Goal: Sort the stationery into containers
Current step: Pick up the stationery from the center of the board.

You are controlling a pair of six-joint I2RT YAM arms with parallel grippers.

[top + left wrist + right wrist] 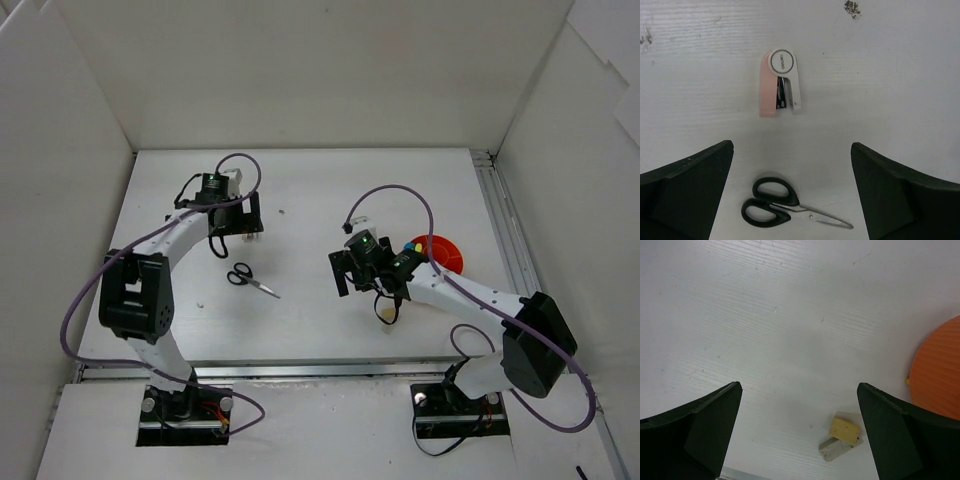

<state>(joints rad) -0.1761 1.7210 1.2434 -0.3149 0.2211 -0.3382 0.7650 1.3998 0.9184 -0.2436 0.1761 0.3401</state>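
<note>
Left gripper (791, 150) hangs with its jaws spread wide and nothing between them. Ahead of it, in line with the gap, lies the pink and white stapler (780, 82). Its long axis runs almost straight away from the gripper, with the rounded logo end far and the end showing dark metal toward the fingers. The closing line therefore crosses its narrow width.

The step in hand seems to be the approach to this stapler. The next move probably calls for going forward and down, with little turning of the wrist.

Black scissors (790, 210) lie nearer, back toward the wrist. Right gripper (799, 390) is also spread and empty. Two touching erasers (844, 430) lie behind its gap, and the orange pot (940, 375) sits beyond the finger on that side.
</note>
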